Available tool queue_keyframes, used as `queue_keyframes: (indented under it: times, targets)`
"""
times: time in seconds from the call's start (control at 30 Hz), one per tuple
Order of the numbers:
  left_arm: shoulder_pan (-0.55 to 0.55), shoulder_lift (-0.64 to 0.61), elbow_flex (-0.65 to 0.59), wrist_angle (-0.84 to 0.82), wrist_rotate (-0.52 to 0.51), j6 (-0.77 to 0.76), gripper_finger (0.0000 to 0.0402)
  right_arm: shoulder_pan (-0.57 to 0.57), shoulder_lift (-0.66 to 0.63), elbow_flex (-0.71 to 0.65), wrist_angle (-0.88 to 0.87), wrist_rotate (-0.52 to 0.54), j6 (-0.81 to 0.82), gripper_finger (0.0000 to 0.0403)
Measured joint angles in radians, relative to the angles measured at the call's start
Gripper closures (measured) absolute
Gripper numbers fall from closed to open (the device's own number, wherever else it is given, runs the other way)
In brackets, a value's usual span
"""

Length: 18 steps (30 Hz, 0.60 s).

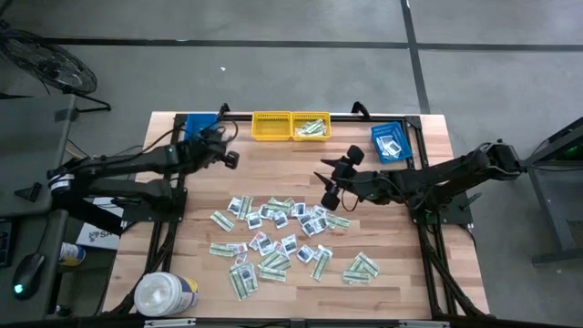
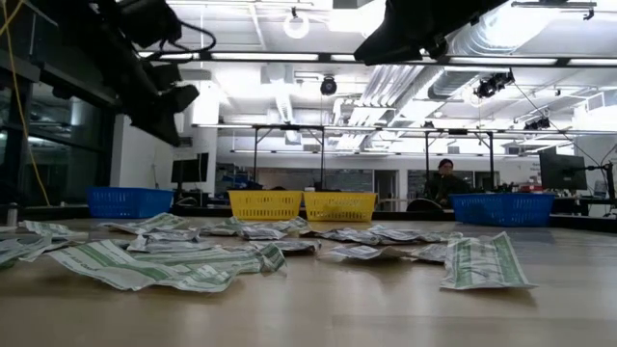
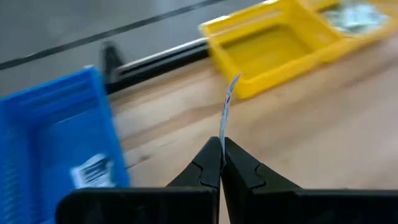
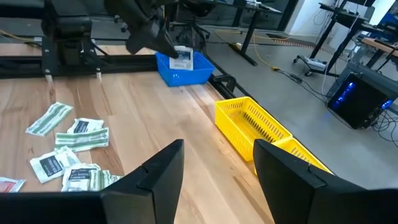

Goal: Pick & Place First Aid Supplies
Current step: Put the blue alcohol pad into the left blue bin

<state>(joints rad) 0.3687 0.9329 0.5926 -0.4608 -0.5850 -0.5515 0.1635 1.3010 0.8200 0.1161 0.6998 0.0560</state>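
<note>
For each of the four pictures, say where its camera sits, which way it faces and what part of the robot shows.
High: overhead, straight down; both arms, packets.
Low: table height, looking level; arms overhead.
Left wrist: looks past the shut left claw, which pinches a packet.
Right wrist: looks past the open right claw.
Shared: yellow bins and blue bin.

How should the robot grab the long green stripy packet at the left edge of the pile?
Probably from straight above, pinching across the narrow width near the middle of the long packet. It lies flat on the table, a bit apart from the rest, with bare wood along both long sides for the jaws.
</note>
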Motion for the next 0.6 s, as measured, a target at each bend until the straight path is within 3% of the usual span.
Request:
queue_keyframes:
  times: [0.3, 0.6]
  targets:
    - [-0.002, 0.014, 0.000, -0.149, -0.183, -0.166, 0.0401, 0.000, 0.000, 0.000, -0.006, -0.001, 0.017, 0.0214]
    - [-0.001, 0.147, 0.000, -0.199, -0.291, -0.287, 0.0401, 0.000, 0.001, 0.000, -0.008, -0.011, 0.039, 0.0214]
